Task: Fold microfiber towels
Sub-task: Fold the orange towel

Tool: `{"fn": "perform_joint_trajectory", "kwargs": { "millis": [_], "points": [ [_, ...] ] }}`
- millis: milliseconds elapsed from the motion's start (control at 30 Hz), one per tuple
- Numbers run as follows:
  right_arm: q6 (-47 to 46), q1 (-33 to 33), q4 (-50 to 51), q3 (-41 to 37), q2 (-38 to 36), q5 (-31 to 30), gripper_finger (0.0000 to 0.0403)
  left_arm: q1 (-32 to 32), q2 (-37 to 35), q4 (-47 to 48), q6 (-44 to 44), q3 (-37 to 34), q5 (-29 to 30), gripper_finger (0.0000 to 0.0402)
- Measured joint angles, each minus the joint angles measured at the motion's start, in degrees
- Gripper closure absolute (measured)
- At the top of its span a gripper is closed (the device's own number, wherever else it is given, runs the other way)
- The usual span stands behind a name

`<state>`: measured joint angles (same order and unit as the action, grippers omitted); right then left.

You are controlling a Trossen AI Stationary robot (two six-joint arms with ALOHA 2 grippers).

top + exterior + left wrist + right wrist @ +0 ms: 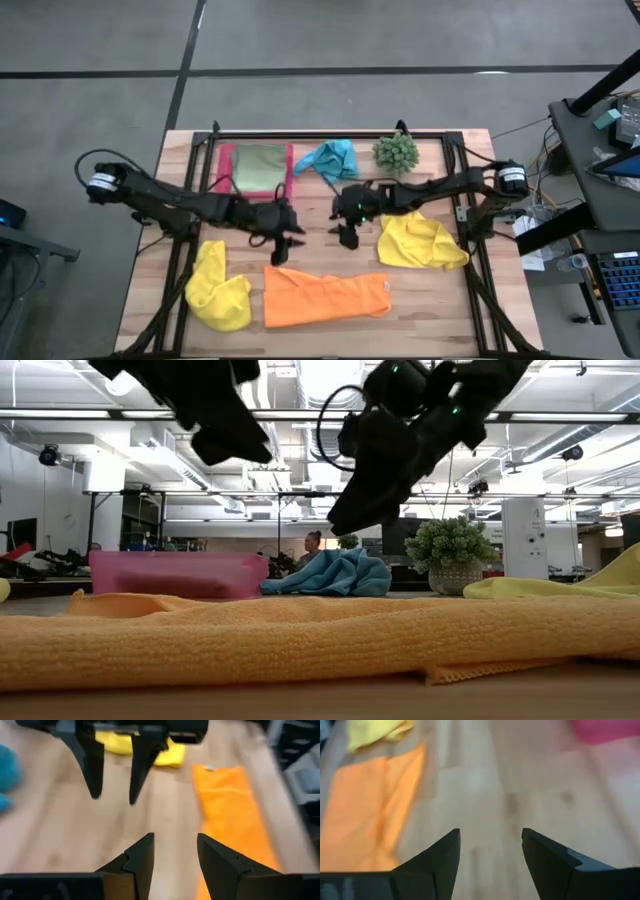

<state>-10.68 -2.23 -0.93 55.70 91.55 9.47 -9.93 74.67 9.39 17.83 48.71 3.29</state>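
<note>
Near front edge, orange towel [326, 297] crosswise

folded towel [325, 297] at front centre; tray [226, 168] behind left; plant [396, 151] behind right.

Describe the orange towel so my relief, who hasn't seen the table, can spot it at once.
Start from the wooden table and go to its near edge, opposite the pink tray. The orange towel lies flat there, between the two yellow towels, one to its left, one up to its right. It alone is spread into a long rectangle; the yellow ones are crumpled.
</note>
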Motion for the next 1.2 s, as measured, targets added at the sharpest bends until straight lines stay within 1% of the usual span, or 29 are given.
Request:
{"fn": "perform_joint_trajectory", "kwargs": {
  "millis": [133, 433, 667, 767, 833, 1033, 1133, 1200],
  "points": [
    [-1.76, 5.77, 1.9, 0.0, -0.09, 0.0, 0.02, -5.04, 0.04, 0.1, 9.07, 0.0, 0.03, 0.0268],
    [-4.82, 16.03, 3.24, 0.0, -0.14, -1.0, 0.02, -13.51, 0.09, 0.23, 24.43, -0.57, 0.09, 0.0268],
    [-4.79, 22.11, 2.94, 0.0, 1.03, -11.8, 0.02, -19.2, 0.88, 0.19, 33.85, -2.28, 0.11, 0.0268],
    [-3.23, 23.36, 1.88, 0.0, 1.32, -13.07, 0.02, -20.81, 1.66, 0.1, 33.62, -3.41, 0.17, 0.0268],
    [-1.8, 23.58, 0.66, 0.0, 1.58, -13.17, 0.02, -21.41, 2.5, 0.3, 30.54, -4.22, 0.83, 0.0268],
    [0.78, 23.36, 0.29, 0.0, 2.32, -14.07, 0.02, -21.29, 6.65, 0.21, 19.4, -5.68, 7.24, 0.0268],
    [0.78, 23.35, 1.6, 0.0, 2.32, -14.11, 0.02, -21.29, 8.85, 0.12, 16.66, -6.68, 11.69, 0.0268],
    [0.83, 23.35, 2.01, 0.0, 2.32, -14.12, 0.02, -21.28, 10.65, 0.15, 15.85, -7.14, 12.27, 0.0268]
  ]
}}
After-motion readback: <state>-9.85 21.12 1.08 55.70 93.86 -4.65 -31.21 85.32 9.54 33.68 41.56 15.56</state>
